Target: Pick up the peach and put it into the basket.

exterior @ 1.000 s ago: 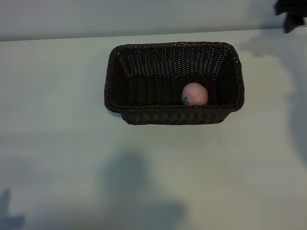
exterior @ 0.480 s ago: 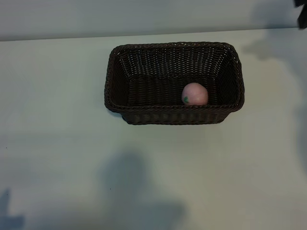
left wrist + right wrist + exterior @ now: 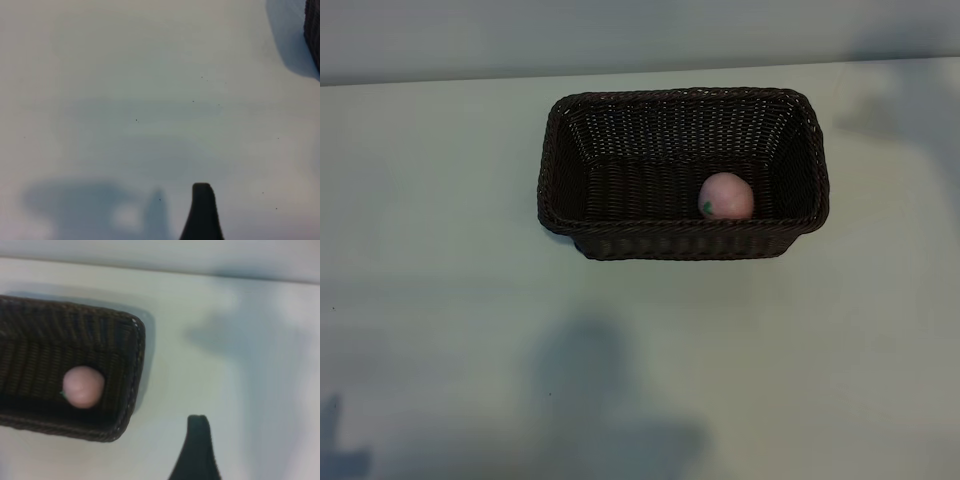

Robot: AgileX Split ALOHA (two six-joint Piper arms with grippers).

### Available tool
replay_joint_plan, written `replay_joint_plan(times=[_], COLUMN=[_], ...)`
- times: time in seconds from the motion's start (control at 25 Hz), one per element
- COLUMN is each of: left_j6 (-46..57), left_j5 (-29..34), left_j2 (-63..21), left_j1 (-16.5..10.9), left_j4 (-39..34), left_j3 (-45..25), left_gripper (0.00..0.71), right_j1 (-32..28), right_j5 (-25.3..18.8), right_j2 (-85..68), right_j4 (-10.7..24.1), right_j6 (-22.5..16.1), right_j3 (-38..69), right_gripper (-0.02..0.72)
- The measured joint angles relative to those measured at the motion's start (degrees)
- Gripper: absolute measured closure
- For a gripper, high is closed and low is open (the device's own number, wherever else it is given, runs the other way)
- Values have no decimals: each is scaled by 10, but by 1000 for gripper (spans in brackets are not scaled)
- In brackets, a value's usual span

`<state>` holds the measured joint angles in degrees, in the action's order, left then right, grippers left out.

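Observation:
The pale-pink peach (image 3: 726, 195) with a small green mark lies inside the dark brown wicker basket (image 3: 620, 228), toward its right front corner. The right wrist view shows the same peach (image 3: 83, 386) resting in the basket (image 3: 131, 390). One dark finger (image 3: 199, 450) of my right gripper hangs over bare table beside the basket's end, apart from it, with nothing held. In the left wrist view a single dark finger (image 3: 202, 212) of my left gripper stands over bare table, far from the basket's corner (image 3: 314, 30). Neither arm appears in the exterior view.
The pale table (image 3: 440, 300) spreads all round the basket. Soft shadows of the arms fall on the table's front left and far right. A light wall (image 3: 620, 35) runs behind the table's back edge.
The dark part of the right arm at the exterior view's top right corner has drawn out of the picture. Peach and basket have not moved.

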<state>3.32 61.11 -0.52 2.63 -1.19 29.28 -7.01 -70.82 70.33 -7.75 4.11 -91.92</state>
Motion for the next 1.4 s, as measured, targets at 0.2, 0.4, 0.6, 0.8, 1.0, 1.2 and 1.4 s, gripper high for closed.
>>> replay_joint_plan(times=[0.2, 0.4, 0.6, 0.8, 1.0, 1.2, 1.4], left_j6=[0, 0, 0, 0, 0, 0, 0], left_j5=[0, 0, 0, 0, 0, 0, 0], left_j2=[0, 0, 0, 0, 0, 0, 0], left_j1=[0, 0, 0, 0, 0, 0, 0], left_j4=[0, 0, 0, 0, 0, 0, 0], left_j3=[0, 0, 0, 0, 0, 0, 0], left_gripper=[142, 142, 142, 142, 142, 142, 142], right_j1=[0, 0, 0, 0, 14, 44, 47], right_j5=[20, 92, 112, 115, 132, 133, 123], right_j2=[-112, -254, -361, -459, -552, -641, -705], right_j4=[2, 5, 33, 66, 70, 72, 78], right_j6=[0, 0, -2, -17, -29, -56, -61], right_j3=[81, 171, 255, 335, 414, 477, 536], right_gripper=[141, 141, 142, 142, 142, 142, 142])
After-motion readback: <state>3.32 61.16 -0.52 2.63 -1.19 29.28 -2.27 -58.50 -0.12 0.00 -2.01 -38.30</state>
